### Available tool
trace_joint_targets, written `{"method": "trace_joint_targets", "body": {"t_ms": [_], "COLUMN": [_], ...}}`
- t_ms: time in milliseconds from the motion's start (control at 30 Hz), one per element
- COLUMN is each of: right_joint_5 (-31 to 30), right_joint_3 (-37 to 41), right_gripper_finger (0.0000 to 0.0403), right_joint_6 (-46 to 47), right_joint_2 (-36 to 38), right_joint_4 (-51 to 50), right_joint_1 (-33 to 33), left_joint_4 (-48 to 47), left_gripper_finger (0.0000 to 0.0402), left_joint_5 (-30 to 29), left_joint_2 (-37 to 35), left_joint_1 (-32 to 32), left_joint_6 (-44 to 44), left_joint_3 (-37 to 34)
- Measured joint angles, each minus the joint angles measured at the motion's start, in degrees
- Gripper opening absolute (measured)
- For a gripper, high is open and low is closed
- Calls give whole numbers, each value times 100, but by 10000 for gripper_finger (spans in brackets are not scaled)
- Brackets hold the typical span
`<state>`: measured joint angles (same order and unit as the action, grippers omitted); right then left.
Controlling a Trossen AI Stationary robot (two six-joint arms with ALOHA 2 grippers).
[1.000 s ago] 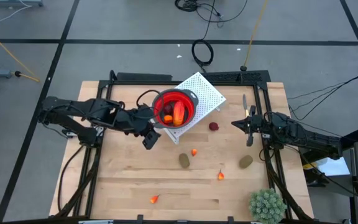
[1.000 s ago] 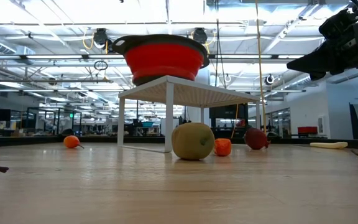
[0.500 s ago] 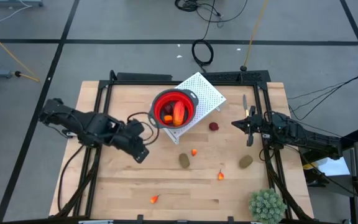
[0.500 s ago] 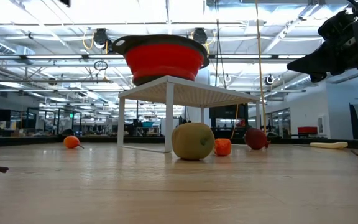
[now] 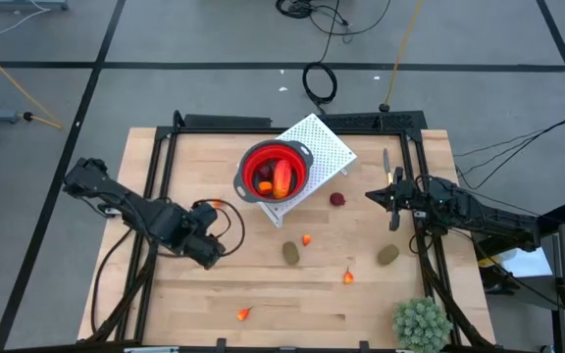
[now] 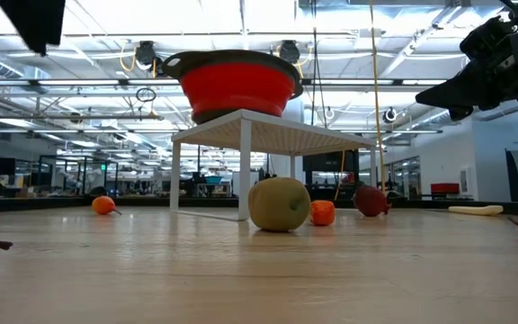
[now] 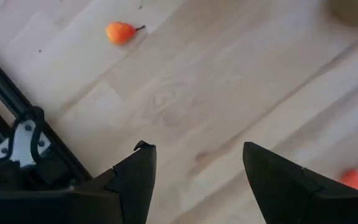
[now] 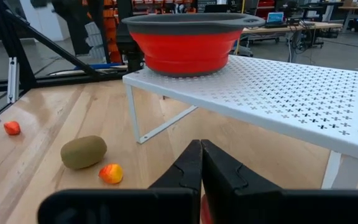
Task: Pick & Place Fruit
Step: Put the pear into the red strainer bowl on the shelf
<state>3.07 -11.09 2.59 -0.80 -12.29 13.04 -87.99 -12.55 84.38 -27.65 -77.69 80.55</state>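
Your wooden table (image 5: 184,304) has small fruit lying on it. Left gripper (image 5: 210,257) hovers low with fingers spread, holding nothing. Right gripper (image 5: 373,195) waits, fingers pressed together.

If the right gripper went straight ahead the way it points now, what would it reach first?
Probably the white perforated stand: the shut right gripper points toward its near edge and leg, with the red bowl on top farther back. Depth is hard to judge, so it might pass underneath.
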Motion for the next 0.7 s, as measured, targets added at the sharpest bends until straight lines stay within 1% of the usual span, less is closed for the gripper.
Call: {"method": "trace_joint_targets", "body": {"t_ms": [267, 400, 567, 700], "right_joint_5": [0, 0, 0, 0], "right_joint_3": [0, 0, 0, 0], "right_gripper_finger": [0, 0, 0, 0], "right_joint_6": [-15, -20, -20, -21], "right_joint_2": [2, 0, 1, 2], "right_joint_4": [0, 0, 1, 2], "right_joint_1": [-2, -1, -1, -2], "left_joint_4": [545, 846, 1236, 1455], "left_gripper_finger": [239, 239, 239, 239], "left_joint_5": [-1, -10, -142, -372], "left_joint_2": [2, -25, -430, -988], "left_joint_1": [-65, -8, 11, 73], "left_joint_6": [531, 555, 550, 542], "left_joint_3": [-1038, -1421, -1891, -2348]}}
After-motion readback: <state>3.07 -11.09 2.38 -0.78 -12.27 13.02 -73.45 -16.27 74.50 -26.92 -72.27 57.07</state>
